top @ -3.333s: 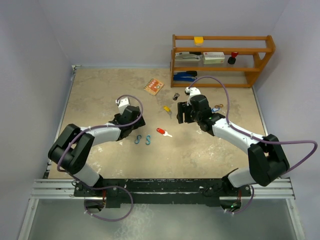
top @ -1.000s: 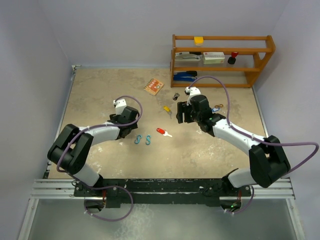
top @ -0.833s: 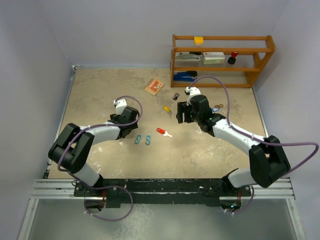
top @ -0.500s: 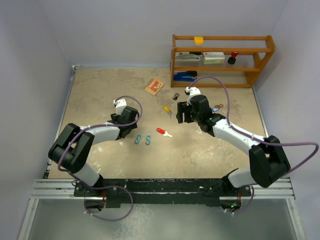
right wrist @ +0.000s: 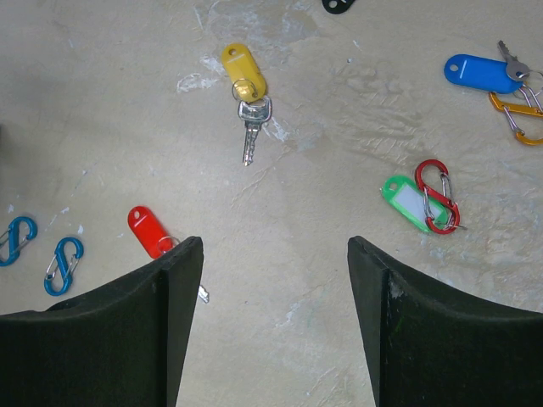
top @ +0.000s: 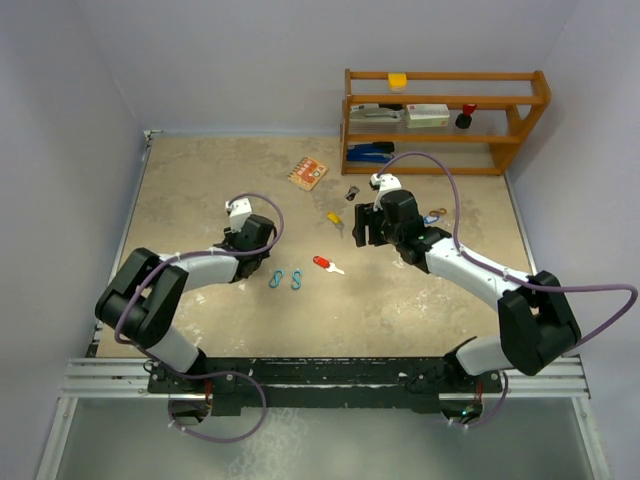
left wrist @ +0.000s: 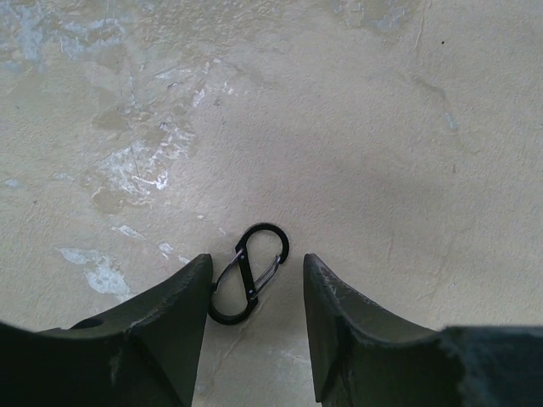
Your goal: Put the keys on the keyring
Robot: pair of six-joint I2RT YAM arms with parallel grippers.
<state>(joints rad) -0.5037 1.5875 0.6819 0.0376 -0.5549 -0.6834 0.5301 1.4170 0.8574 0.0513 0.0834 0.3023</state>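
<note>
Left wrist view: the left hand (left wrist: 255, 263), closing, straddles the black keyring clip (left wrist: 246, 274); pickup seemingly calls for lowering, then clenching.

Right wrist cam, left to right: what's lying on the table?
first blue clip → second blue clip → red-tagged key → yellow-tagged key → green tag → blue-tagged key. The red and orange clips are left out because they overlap their neighbours.
</note>
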